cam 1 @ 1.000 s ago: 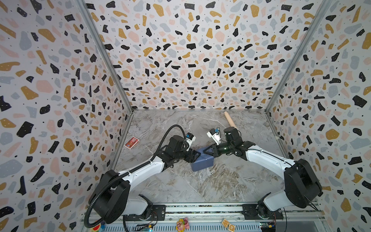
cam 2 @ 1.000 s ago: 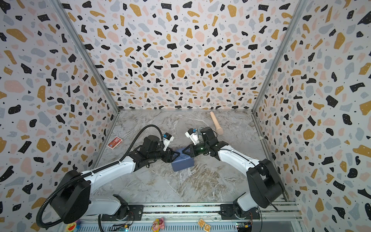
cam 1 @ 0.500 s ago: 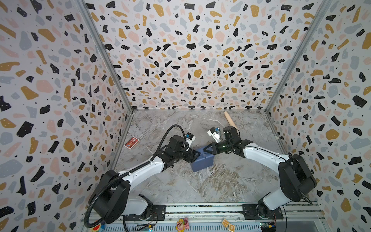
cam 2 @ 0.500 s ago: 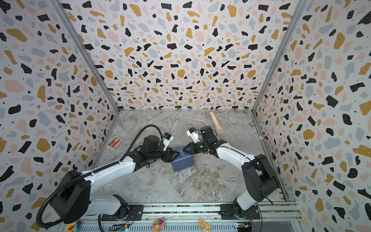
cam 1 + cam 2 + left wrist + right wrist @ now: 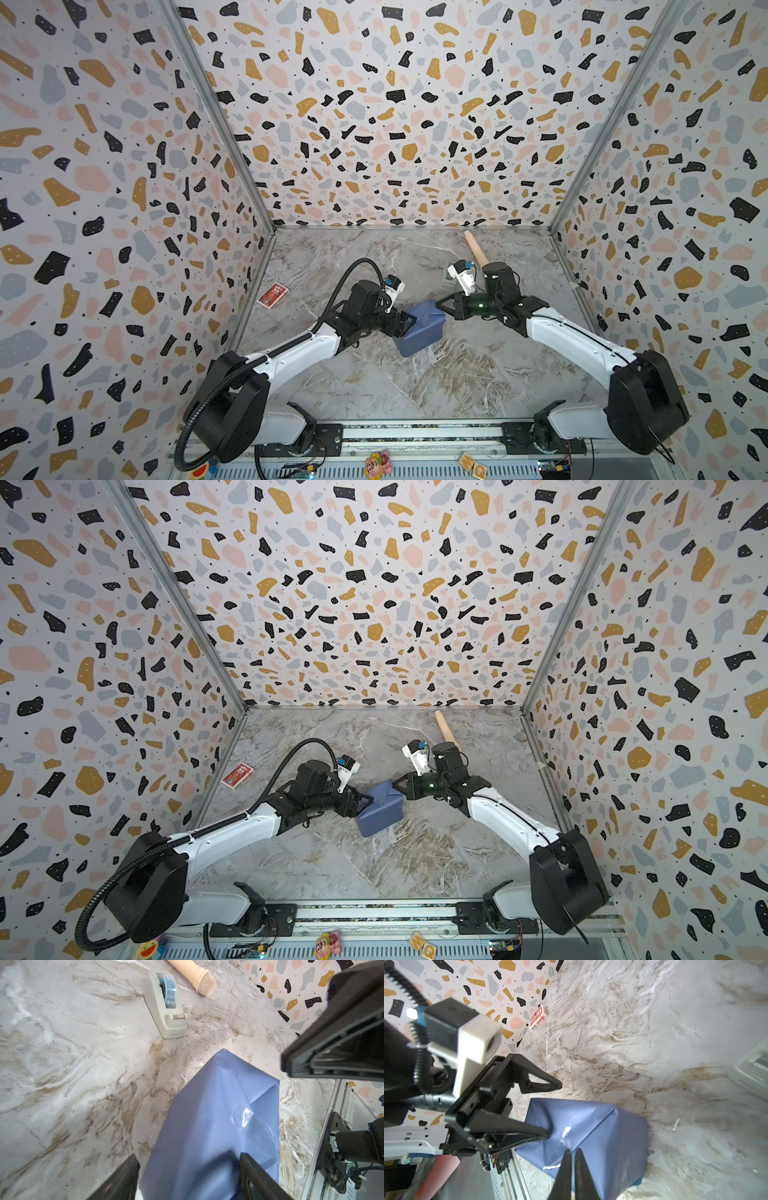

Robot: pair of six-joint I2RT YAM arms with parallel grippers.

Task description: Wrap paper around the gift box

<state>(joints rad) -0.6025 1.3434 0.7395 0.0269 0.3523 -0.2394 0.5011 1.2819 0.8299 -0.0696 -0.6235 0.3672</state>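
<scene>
**Parcel wrapped, right claw leaving the taped seam**

The counter (image 5: 374, 386) carries the paper (image 5: 419, 332), folded shut round the gift box, which I can't see. The parcel sits under the left claw (image 5: 555, 1109), jaws spread wide and gripping nothing, probably steadying it. The right claw (image 5: 573, 1150) is pinched nearly closed and empty, tips clear of the tape strip (image 5: 242, 1115), moving away from the parcel.
</scene>
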